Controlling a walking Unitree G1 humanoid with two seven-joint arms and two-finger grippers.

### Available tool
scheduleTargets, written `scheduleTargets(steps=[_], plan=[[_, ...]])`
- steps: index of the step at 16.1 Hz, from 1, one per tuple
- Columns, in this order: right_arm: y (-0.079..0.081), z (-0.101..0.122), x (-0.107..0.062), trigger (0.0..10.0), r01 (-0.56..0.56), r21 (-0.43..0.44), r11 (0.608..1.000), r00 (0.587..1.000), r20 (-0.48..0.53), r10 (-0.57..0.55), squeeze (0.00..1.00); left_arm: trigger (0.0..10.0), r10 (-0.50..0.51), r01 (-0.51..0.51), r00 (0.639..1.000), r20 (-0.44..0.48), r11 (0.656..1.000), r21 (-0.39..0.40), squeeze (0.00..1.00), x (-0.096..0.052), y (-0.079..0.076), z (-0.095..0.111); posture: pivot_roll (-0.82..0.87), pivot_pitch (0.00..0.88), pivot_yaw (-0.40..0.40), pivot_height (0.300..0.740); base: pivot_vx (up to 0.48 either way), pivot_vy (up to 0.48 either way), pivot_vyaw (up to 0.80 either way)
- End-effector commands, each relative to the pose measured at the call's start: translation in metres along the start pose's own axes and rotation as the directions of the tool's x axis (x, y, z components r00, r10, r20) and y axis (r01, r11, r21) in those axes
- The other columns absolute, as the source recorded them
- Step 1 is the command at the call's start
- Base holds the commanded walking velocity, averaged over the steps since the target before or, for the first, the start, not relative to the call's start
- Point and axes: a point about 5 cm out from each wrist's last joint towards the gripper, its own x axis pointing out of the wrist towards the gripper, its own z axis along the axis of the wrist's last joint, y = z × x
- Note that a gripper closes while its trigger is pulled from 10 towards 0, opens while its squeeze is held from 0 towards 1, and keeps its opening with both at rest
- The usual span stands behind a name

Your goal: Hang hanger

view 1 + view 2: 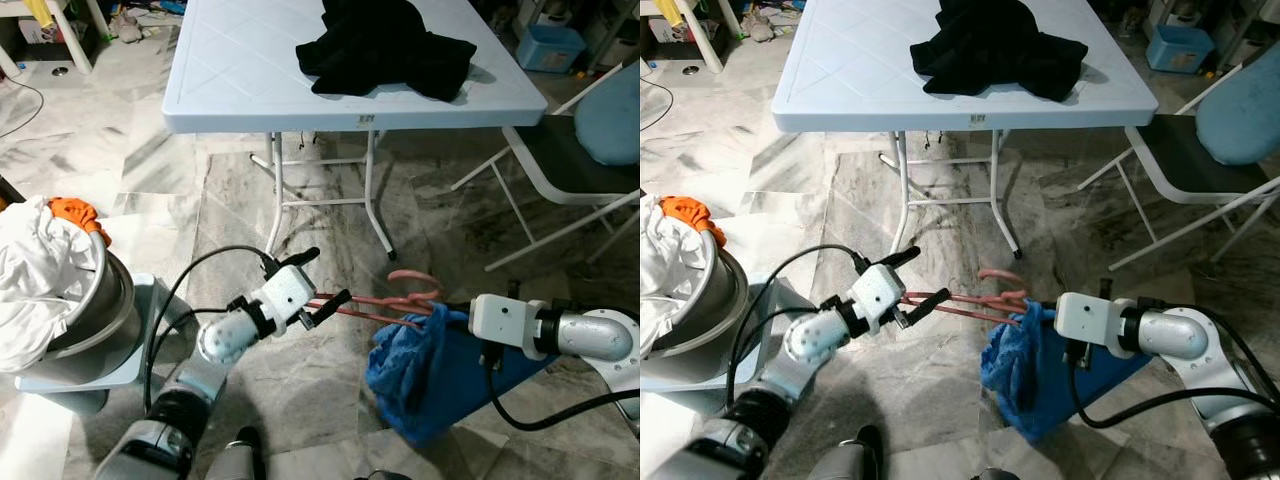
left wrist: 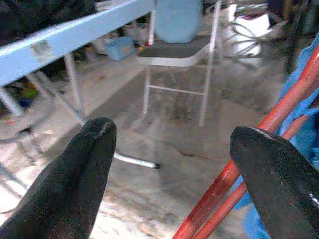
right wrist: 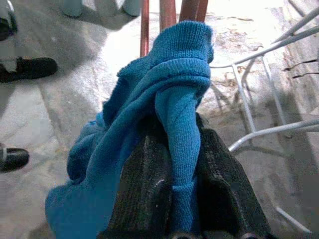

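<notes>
**Hanger and blue garment held between two hands above the marble floor**

At far left I see one shiny metal bin (image 1: pixel 105 305) stuffed with crumpled white cloth (image 1: pixel 35 275), an orange scrap (image 1: pixel 75 211) at its rim, standing on a pale blue stool.

Next along, my left hand (image 1: pixel 322 298) reaches out to the right from a bent silver arm. Its two black fingers (image 2: pixel 79 174) are spread apart, blunt and rubbery in the left wrist view. The thin reddish rods of one hanger (image 1: pixel 385 300) run beside the lower finger; I cannot tell whether they touch. The hanger is slender wire, with a curved pink hook at its upper end, held low over the veined grey marble floor (image 1: pixel 330 230).

Behind it stands one pale blue plastic folding table (image 1: pixel 250 70) on white tube legs, with one heap of black cloth (image 1: pixel 385 45) on top.

Further right, one blue knitted garment (image 1: pixel 420 370) hangs bunched from the hanger's far end. My right hand (image 3: pixel 172 189) points left, its ribbed fingers clamped on a fold of that knit.

At far right is one folding chair (image 1: pixel 575 160) with a dark seat, a blue backrest and a white frame.
</notes>
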Motion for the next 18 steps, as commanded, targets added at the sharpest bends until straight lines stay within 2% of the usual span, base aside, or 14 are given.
scheduleTargets(steps=[1,4,7,9,10,11,12,15,16,17,18], plan=[[0.002,0.008,0.002,10.0,-0.031,-0.036,0.999,0.999,0.038,0.033,0.00,10.0,-0.066,0.066,0.998,-0.005,0.997,-0.039,1.00,0.002,-0.004,-0.001,-0.11,0.218,-0.038,0.740,0.000,0.000,0.00],[0.002,0.004,0.001,10.0,-0.027,-0.036,0.999,0.999,0.019,0.028,0.00,10.0,-0.122,0.123,0.992,0.019,0.989,-0.076,1.00,0.003,-0.002,0.002,-0.11,0.217,-0.036,0.740,0.000,0.000,0.00],[0.003,-0.005,0.001,10.0,-0.021,-0.033,0.999,1.000,-0.015,0.020,0.00,10.0,-0.183,0.185,0.983,0.023,0.980,-0.074,1.00,0.003,-0.006,0.003,-0.11,0.218,-0.033,0.740,0.000,0.000,0.00],[0.002,-0.003,0.002,10.0,-0.024,-0.035,0.999,1.000,-0.007,0.024,0.00,10.0,-0.259,0.258,0.966,-0.010,0.965,-0.052,1.00,-0.001,-0.013,-0.002,-0.11,0.217,-0.034,0.740,0.000,0.000,0.00],[0.000,0.000,0.003,10.0,-0.024,-0.037,0.999,1.000,0.005,0.024,0.00,10.0,-0.314,0.312,0.949,-0.029,0.948,-0.058,0.69,-0.004,-0.017,-0.006,-0.10,0.217,-0.035,0.740,0.000,0.000,0.00],[-0.002,0.000,0.003,10.0,-0.025,-0.046,0.999,1.000,0.006,0.025,0.00,10.0,-0.352,0.349,0.935,-0.036,0.935,-0.070,0.07,-0.006,-0.020,-0.008,-0.10,0.217,-0.035,0.740,0.000,0.000,0.00],[-0.003,0.000,0.002,10.0,-0.022,-0.049,0.999,1.000,0.005,0.023,0.00,10.0,-0.376,0.373,0.926,-0.041,0.925,-0.066,0.00,-0.006,-0.021,-0.008,-0.10,0.217,-0.035,0.740,0.000,0.000,0.00],[-0.004,0.000,0.002,10.0,-0.033,-0.055,0.998,0.999,0.005,0.034,0.00,10.0,-0.361,0.360,0.931,-0.052,0.932,-0.033,0.00,-0.005,-0.015,-0.006,-0.11,0.219,-0.039,0.740,0.000,0.000,0.00],[-0.002,0.004,0.001,10.0,-0.057,-0.044,0.997,0.998,0.027,0.058,0.00,9.1,-0.355,0.355,0.932,-0.080,0.935,-0.006,0.00,-0.006,-0.013,-0.008,-0.10,0.220,-0.040,0.740,0.000,0.000,0.00],[0.003,0.008,-0.005,10.0,-0.129,-0.023,0.991,0.991,0.029,0.129,0.00,0.0,-0.334,0.336,0.936,-0.111,0.942,0.002,0.00,-0.008,-0.007,-0.012,-0.10,0.220,-0.039,0.740,0.000,0.000,0.00],[0.003,0.008,-0.006,10.0,-0.133,-0.023,0.991,0.991,0.028,0.133,0.00,0.0,-0.334,0.336,0.936,-0.113,0.942,0.001,0.00,-0.009,-0.007,-0.012,-0.10,0.220,-0.039,0.740,0.000,0.000,0.00]])
